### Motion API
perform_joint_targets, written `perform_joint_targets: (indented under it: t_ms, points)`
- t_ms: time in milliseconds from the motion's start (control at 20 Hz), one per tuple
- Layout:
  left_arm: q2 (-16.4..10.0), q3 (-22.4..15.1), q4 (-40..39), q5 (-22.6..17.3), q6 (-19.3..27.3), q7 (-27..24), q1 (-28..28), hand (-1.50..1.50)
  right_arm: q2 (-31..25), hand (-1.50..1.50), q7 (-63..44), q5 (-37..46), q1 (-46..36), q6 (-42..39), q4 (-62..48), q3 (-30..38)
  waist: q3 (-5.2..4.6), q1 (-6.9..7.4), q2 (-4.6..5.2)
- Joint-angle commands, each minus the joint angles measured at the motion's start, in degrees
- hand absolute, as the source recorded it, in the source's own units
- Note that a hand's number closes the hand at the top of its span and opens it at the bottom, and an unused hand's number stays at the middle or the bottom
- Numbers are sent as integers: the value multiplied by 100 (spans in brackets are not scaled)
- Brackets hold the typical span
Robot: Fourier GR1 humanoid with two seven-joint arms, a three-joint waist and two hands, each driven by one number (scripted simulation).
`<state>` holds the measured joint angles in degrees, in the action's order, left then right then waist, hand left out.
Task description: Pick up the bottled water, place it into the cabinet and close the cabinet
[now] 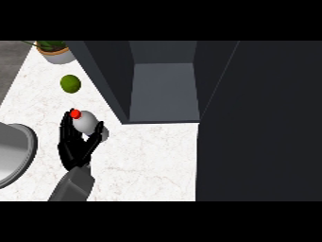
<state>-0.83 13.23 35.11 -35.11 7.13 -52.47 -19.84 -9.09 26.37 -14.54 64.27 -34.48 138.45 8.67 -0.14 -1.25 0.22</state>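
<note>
The bottled water [88,122], pale with a red cap [75,113], stands on the white marble counter [149,160], just left of the cabinet's front corner. My left hand [75,144] comes up from the lower edge and its fingers and thumb curl round the bottle's lower body, hiding much of it. The dark grey cabinet [111,75] stands open, its grey inner floor [165,92] showing. A large dark panel [268,123], apparently its open door, fills the right side. My right hand shows nowhere.
A green round fruit [70,83] lies on the counter behind the bottle. A potted plant [55,51] stands at the back left. A metal container [10,153] curves in at the left edge.
</note>
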Motion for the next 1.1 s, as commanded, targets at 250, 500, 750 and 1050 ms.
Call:
perform_joint_targets:
  t_ms: [250,500,750,1050]
  points:
    - [-121,331,-612,-153,-284,-369,-641,150,-140,-150,-264,-629,124,-134,728,381,1,-10,6]
    - [27,222,-394,51,186,-853,-536,150,-10,-150,-144,-390,-5,-187,549,172,8,27,-19]
    - [-60,-682,-180,606,-1007,-328,-137,150,-55,-150,-178,-500,144,-116,599,220,7,36,-32]
    - [-113,-1362,570,842,-1728,405,183,150,-3,-150,-506,-509,-244,206,677,-3,14,189,-35]
